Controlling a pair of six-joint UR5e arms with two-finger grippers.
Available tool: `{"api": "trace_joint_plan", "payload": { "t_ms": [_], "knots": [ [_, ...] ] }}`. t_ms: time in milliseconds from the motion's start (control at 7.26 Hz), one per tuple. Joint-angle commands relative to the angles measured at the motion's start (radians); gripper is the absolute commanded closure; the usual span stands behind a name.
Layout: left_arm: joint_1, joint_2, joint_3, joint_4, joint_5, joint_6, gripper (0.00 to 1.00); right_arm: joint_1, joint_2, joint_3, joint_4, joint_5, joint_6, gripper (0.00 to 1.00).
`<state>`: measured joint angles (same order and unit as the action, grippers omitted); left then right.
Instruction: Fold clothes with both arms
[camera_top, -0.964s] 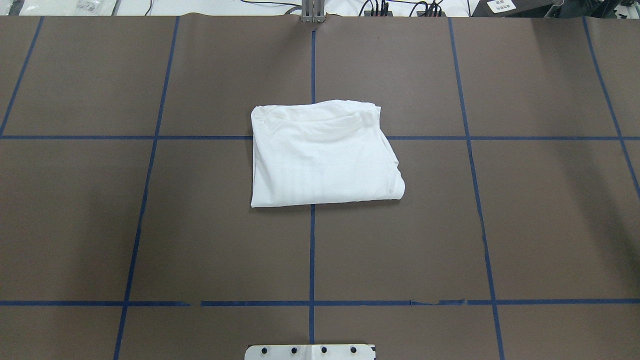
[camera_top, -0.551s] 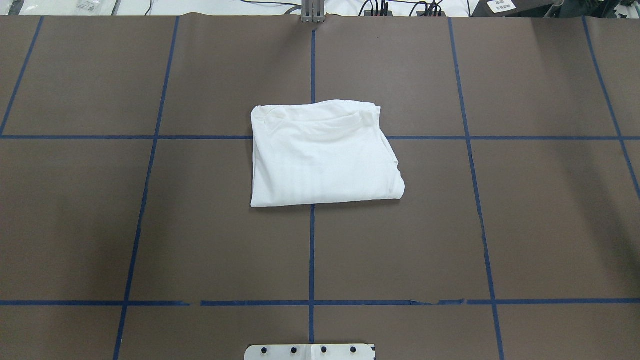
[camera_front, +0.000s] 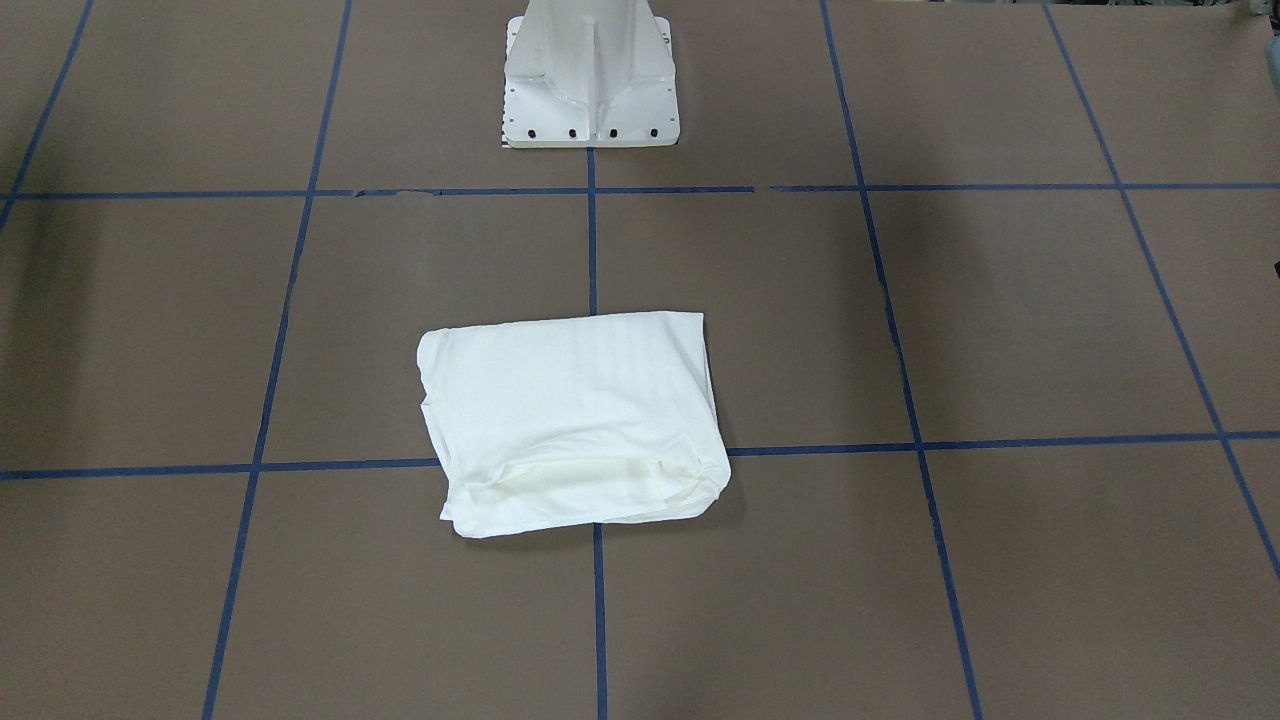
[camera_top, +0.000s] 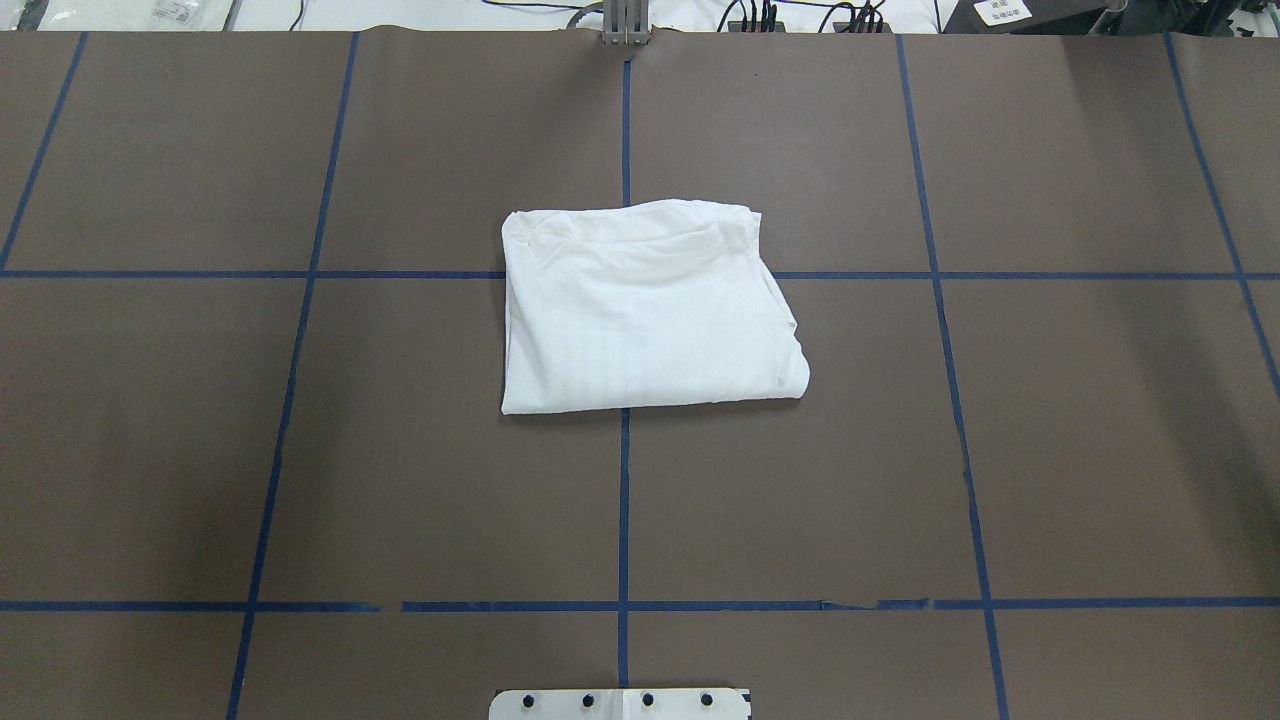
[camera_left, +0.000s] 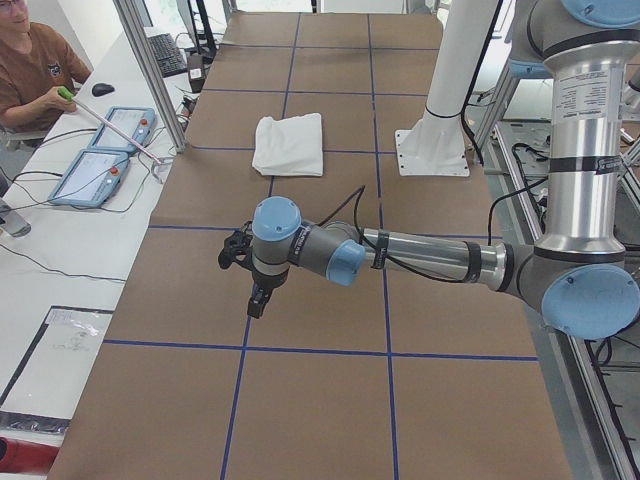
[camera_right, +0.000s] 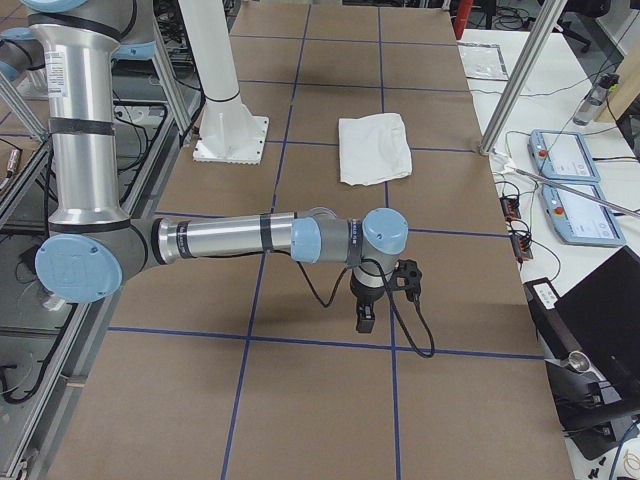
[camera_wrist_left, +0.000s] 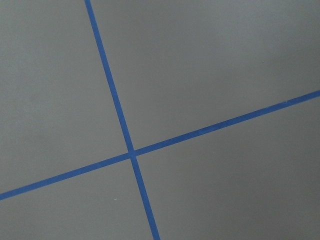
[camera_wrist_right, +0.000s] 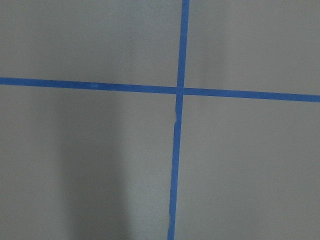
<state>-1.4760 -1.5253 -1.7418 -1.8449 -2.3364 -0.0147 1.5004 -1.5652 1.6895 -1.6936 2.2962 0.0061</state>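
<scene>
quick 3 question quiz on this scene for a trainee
1. True or false: the shirt lies folded on the table.
2. The left hand is: A) on the shirt, B) over bare table, apart from the shirt, C) gripping a sleeve.
3. Fill in: the grid lines are ___ in colour.
Key: 1 true; 2 B; 3 blue.

Near left arm (camera_left: 430, 258) over brown table (camera_left: 450, 400) (folded white T-shirt (camera_left: 290, 145) well beyond)
</scene>
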Motion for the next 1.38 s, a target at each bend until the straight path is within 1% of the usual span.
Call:
{"api": "trace_joint_plan", "payload": {
  "t_ms": [0, 275, 413, 551, 826, 964, 1101, 1239],
  "knots": [
    [0.000, -0.010, -0.037, 0.001, -0.001, -0.005, 0.00, 0.000, 0.004, 0.010, 0.002, -0.001, -0.008, 0.00],
    [0.000, -0.001, -0.048, -0.002, -0.003, -0.004, 0.00, 0.001, -0.007, 0.018, 0.002, -0.015, 0.003, 0.00],
    [0.000, 0.001, -0.035, 0.000, -0.001, -0.005, 0.00, 0.001, -0.007, 0.018, 0.002, -0.046, 0.003, 0.00],
    [0.002, 0.004, -0.018, 0.000, 0.006, -0.002, 0.00, 0.001, -0.009, 0.013, 0.002, -0.053, 0.005, 0.00],
    [0.002, 0.005, -0.019, 0.001, 0.008, -0.005, 0.00, 0.001, -0.010, 0.006, 0.000, -0.052, 0.006, 0.00],
    [0.002, -0.004, -0.018, 0.003, 0.008, -0.005, 0.00, 0.001, -0.001, 0.001, -0.001, -0.019, 0.006, 0.00],
    [0.002, 0.001, -0.030, 0.001, 0.002, -0.005, 0.00, 0.001, -0.001, 0.019, 0.002, 0.012, 0.005, 0.00],
    [0.002, 0.001, -0.034, 0.001, -0.001, -0.005, 0.00, 0.013, -0.001, 0.030, 0.002, 0.017, 0.006, 0.00]
  ]
}}
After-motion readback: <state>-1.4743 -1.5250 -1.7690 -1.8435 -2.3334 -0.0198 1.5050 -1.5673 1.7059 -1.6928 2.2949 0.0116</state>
